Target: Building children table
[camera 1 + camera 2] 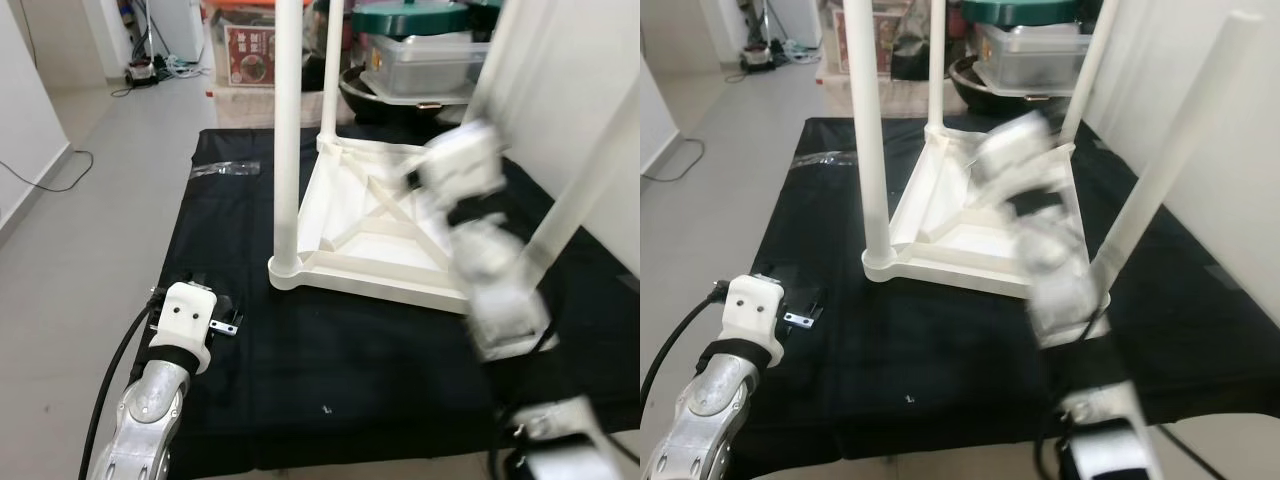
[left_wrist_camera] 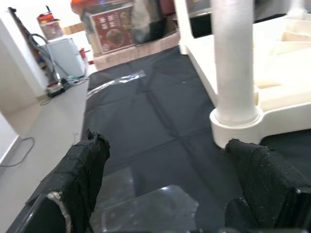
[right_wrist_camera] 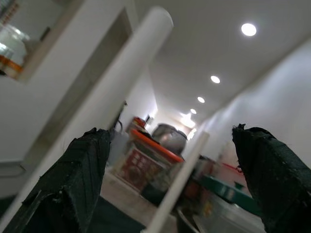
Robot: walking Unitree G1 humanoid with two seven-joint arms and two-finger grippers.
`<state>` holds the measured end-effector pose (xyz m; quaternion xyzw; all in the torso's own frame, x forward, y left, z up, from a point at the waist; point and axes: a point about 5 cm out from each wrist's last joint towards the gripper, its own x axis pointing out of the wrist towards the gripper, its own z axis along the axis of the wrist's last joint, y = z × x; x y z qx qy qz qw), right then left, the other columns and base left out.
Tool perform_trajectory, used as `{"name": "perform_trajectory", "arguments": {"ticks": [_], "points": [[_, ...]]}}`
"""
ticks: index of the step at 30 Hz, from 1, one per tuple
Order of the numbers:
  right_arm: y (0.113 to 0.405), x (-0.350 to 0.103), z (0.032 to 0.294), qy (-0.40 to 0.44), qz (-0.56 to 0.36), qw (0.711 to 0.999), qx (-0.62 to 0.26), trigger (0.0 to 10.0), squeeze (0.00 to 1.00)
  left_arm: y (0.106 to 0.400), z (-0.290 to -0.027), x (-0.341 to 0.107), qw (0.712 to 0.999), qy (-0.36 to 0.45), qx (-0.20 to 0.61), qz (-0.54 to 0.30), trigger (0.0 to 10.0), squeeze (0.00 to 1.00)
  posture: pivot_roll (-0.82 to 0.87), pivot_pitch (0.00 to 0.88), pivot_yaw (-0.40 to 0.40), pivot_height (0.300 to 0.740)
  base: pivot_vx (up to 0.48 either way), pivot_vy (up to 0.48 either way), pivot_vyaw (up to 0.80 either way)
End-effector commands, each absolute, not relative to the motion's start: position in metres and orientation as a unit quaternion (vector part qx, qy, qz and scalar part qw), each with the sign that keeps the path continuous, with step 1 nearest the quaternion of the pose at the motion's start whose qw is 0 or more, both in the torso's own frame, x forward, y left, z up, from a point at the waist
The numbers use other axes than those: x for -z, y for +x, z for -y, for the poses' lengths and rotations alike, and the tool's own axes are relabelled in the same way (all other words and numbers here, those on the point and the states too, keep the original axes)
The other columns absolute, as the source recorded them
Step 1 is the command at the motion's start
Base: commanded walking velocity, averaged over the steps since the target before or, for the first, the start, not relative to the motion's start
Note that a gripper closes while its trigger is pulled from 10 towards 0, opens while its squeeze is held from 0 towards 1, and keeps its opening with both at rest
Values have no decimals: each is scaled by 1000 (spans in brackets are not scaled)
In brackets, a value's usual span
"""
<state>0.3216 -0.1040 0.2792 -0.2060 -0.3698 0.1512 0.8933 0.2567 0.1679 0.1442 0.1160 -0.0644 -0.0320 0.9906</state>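
**Four legs up: the table lies upside down on the black cloth**

Four white legs rise from the children's table, which lies inverted on a black cloth spread over a work table. Its ribbed underside faces up. The right arm is raised in front of the table's near right corner and is blurred; in the right wrist view the right gripper has its fingers spread wide, one white leg passing between them untouched. The left gripper rests low near the cloth's left edge, fingers apart and empty, just short of the near left leg's base. A clear plastic bag lies under it. Storage boxes stand beyond the cloth.
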Motion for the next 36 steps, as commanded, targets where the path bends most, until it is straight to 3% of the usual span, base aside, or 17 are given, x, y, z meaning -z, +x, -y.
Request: {"name": "perform_trajectory", "arguments": {"ticks": [1,7,16,17,19,21,25,26,27,28,29,31,33,36], "points": [[315,-296,102,-187,402,879,-178,10000,0,257,-165,-141,991,114,38,58,10000,0,25,0,-62,740,0,-480,0],[313,-292,94,-174,380,879,-229,10000,0,257,-165,-140,991,113,38,57,10000,0,25,0,-66,740,0,-480,0],[306,-249,82,-184,271,878,-349,10000,0,257,-165,-142,992,108,33,61,10000,0,29,0,-73,740,0,-480,0],[297,-238,79,-156,222,872,-407,10000,0,257,-166,-143,992,105,31,65,10000,0,24,0,-66,740,0,0,0],[297,-238,79,-156,222,872,-407,10000,0,257,-166,-143,992,105,31,65,10000,0,24,0,-66,740,0,0,0],[286,-226,81,-161,184,846,-473,10000,0,259,-168,-143,992,99,33,66,10000,0,18,0,-62,740,0,0,0],[294,-235,93,-181,202,854,-444,10000,0,259,-168,-142,992,99,34,64,10000,0,13,0,-60,740,0,0,0],[306,-249,102,-187,235,876,-378,10000,0,259,-168,-142,992,99,34,64,10000,0,13,0,-62,740,0,0,0],[306,-249,102,-187,235,876,-378,10000,0,259,-168,-142,992,99,34,64,10000,0,13,0,-62,740,0,0,0],[316,-281,117,-208,309,886,-275,10000,0,259,-168,-141,993,98,32,64,10000,0,12,0,-61,740,0,0,0],[317,-307,129,-224,379,878,-191,10000,0,259,-169,-141,993,98,31,64,10000,0,12,0,-61,740,0,0,0],[317,-307,129,-224,379,878,-191,10000,0,259,-169,-141,993,98,31,64,10000,0,12,0,-61,740,0,0,0],[313,-334,134,-241,451,853,-106,10000,0,259,-168,-141,993,96,30,64,10000,0,10,0,-57,740,0,0,0],[321,-330,133,-218,421,876,-92,10000,0,260,-168,-140,993,96,31,63,10000,0,10,0,-56,740,0,0,0]]}}
